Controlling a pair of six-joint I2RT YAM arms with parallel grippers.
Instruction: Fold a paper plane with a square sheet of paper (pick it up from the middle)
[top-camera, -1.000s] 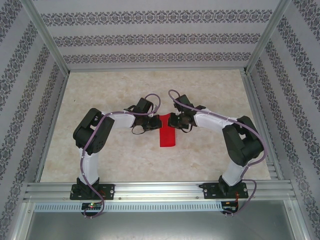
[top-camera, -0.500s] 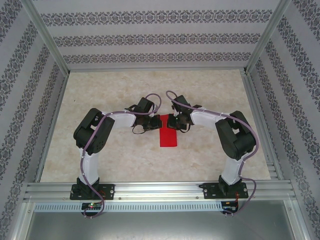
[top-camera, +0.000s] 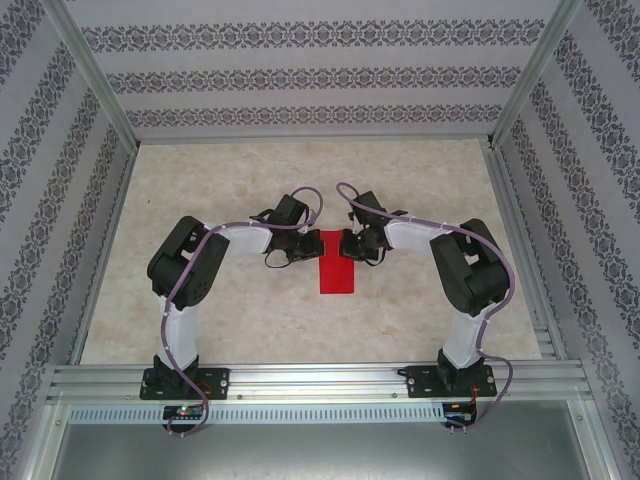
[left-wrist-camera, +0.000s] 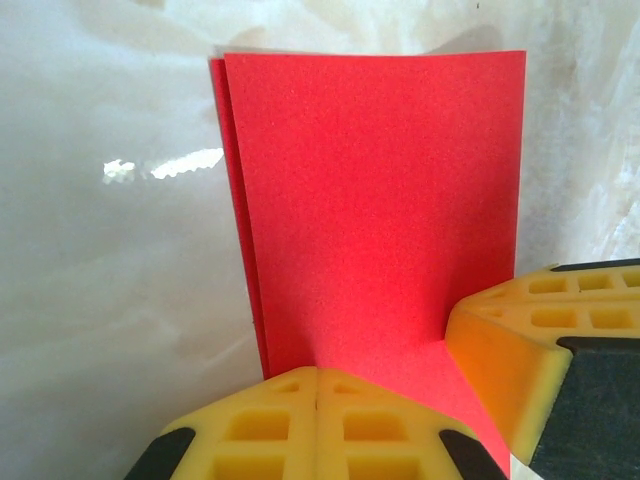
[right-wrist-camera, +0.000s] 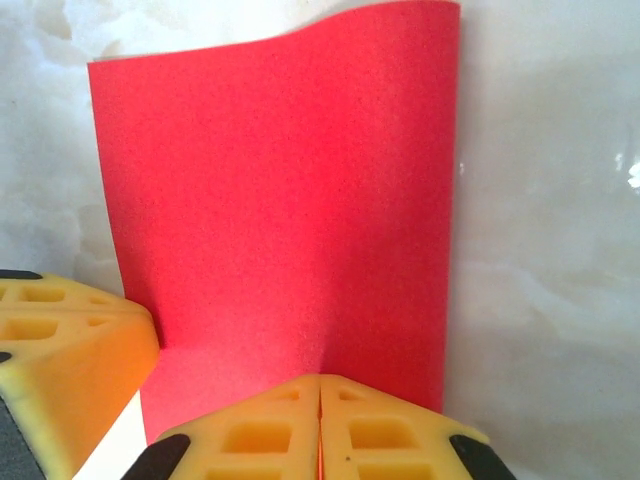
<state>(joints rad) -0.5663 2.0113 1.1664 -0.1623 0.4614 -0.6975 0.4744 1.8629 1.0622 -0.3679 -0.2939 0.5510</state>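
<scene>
Square sheet of paper (top-camera: 336, 275) is lying on the table (top-camera: 250, 180) at mid-width, doubled over into a narrow red rectangle, between the two arms. Its far end is sitting under the gripper heads in the top view, so the contact cannot be made out from there.

Left gripper (top-camera: 308, 248) is reaching in from the left. In its wrist view the left gripper (left-wrist-camera: 317, 400) is showing yellow pads pressed together, clenched on the sheet's (left-wrist-camera: 380, 200) edge. A sliver of the lower layer is showing along the left edge, and the lower right corner is cut off by a yellow finger (left-wrist-camera: 500, 350) of the other arm.

Right gripper (top-camera: 350, 246) is reaching in from the right. Its wrist view shows the right gripper (right-wrist-camera: 320, 400) likewise clamped on the sheet (right-wrist-camera: 280, 200), whose far edge is rippling upward.
</scene>
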